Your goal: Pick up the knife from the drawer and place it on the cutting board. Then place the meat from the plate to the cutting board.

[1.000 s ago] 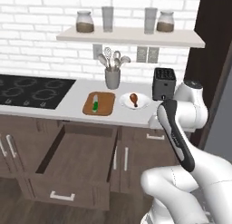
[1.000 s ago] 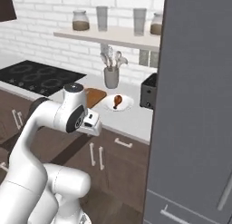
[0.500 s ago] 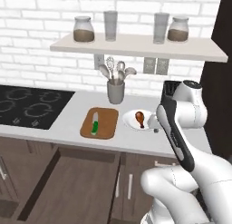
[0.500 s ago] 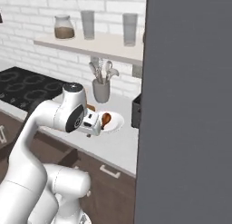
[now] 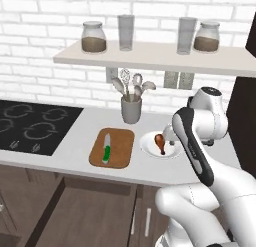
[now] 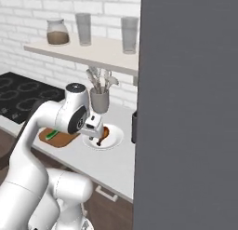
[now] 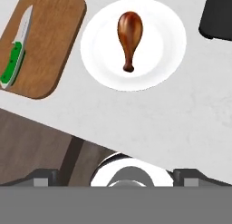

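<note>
one half of the job looks done. going left to right across the counter: the knife [image 5: 106, 150] lies flat on the cutting board [image 5: 122, 142], green handle toward the front edge, so that part is finished. the drawer [image 5: 75, 211] below stands pulled out. just right of the board, apart from it, the plate [image 5: 150, 146] holds the meat [image 5: 160, 142], untouched, bone end pointing toward the robot. the gripper [image 6: 94, 129] hovers above the plate with its jaws spread fully wide and nothing between them. what is left, as i judge it: descend, grasp the drumstick, and carry it left onto the board beside the knife.
</note>
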Tool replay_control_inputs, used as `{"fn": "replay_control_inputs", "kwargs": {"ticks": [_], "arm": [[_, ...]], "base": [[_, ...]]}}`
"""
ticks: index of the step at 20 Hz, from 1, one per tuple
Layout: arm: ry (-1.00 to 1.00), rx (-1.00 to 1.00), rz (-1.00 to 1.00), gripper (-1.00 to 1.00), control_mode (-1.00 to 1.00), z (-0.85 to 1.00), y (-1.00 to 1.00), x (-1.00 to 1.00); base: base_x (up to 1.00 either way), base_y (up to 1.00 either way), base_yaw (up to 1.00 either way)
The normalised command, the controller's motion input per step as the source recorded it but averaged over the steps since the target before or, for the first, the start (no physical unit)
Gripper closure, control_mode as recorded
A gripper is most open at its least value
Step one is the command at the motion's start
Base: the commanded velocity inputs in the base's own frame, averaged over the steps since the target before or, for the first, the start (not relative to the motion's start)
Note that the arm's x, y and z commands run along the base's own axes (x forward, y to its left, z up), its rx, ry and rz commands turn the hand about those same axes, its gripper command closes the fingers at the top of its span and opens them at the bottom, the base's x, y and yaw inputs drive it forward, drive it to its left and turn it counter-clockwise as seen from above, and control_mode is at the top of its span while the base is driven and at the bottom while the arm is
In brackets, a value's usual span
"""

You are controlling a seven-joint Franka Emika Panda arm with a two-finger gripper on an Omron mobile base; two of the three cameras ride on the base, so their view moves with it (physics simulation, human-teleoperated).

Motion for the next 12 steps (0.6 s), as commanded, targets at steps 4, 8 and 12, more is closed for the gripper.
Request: {"fn": "replay_control_inputs", "kwargs": {"ticks": [4, 8, 12], "arm": [[0.00, 0.00, 0.00, -1.00, 1.00, 0.00, 0.00, 0.00], [0.00, 0.00, 0.00, -1.00, 1.00, 0.00, 0.00, 0.00], [0.01, 0.00, 0.03, -1.00, -1.00, 0.00, 0.00, 0.05]], "base": [[0.01, 0.06, 0.30], [0.00, 0.00, 0.37], [0.05, 0.03, 0.20]]}}
